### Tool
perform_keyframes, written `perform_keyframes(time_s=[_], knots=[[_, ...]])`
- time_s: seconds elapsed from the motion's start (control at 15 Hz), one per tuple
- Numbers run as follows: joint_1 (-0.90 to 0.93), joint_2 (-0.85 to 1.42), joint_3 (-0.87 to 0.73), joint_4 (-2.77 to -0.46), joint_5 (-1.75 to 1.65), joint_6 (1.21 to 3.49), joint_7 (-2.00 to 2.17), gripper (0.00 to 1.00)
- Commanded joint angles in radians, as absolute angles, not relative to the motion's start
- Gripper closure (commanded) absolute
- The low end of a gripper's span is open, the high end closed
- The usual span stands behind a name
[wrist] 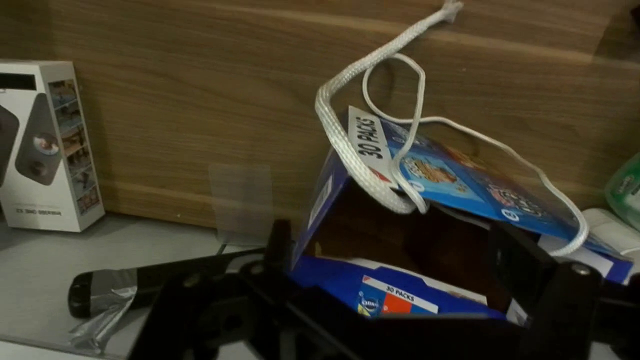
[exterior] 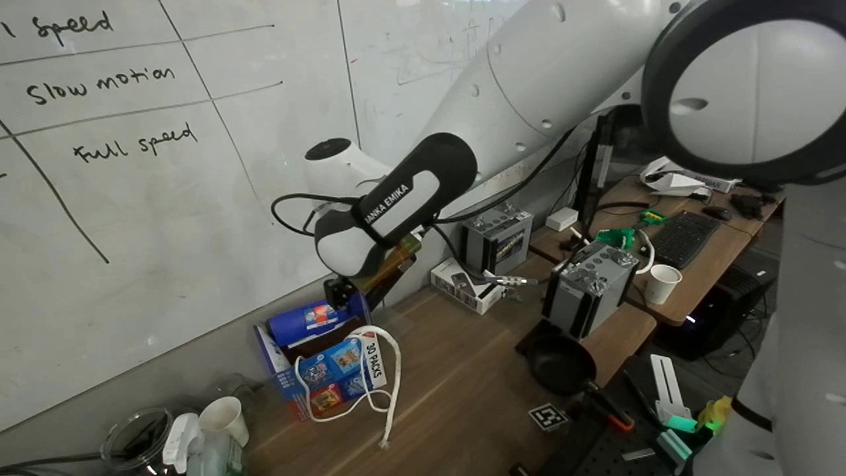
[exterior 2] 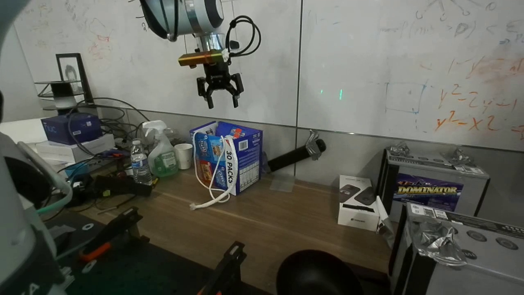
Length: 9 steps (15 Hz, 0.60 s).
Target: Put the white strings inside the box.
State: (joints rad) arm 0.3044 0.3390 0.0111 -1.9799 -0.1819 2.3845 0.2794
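I have the arm (exterior: pixel 548 76) reaching out toward the box (exterior 2: pixel 249 162), which stands upright on the wooden table (exterior 2: pixel 294 221) with its top open. In an exterior view the forearm slopes down to a bent wrist near the box. My gripper (exterior 2: pixel 223 103) hangs above the box, apart from it, fingers pointing down and spread wide, whiteboard (exterior 2: pixel 270 82) showing between them. On my wrist view those fingers come in dark and blurred, with most of the box's opening between them.

The white strings (exterior: pixel 398 370) are draped over the box's picture-printed wall, much of their length outside it. I make out a thick braided cord (wrist: pixel 339 137) and a thinner cord (wrist: pixel 505 149). The thick one bends over the rim by the "30 PACKS" strip, drops down outside the box and ends in a frayed tip on the table before it. The thin one crosses the rim beside it and again toward the far corner, sagging between, with a slack loop near the box's foot. How much lies within the dark box, I can't tell.

A cup (exterior 2: pixel 184 155) and a spray bottle (exterior 2: pixel 163 155) stand near the box; on its opposite side leans a black bar (exterior 2: pixel 291 157).
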Motion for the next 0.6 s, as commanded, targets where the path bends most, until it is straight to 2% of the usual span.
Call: perform_keyframes(time_s=[0.0,0.53], knots=[[0.224,0.248,0.059,-2.167,-0.144,2.506,0.163,0.00],[0.056,0.333,0.165,-2.280,0.070,2.671,-0.229,0.00]])
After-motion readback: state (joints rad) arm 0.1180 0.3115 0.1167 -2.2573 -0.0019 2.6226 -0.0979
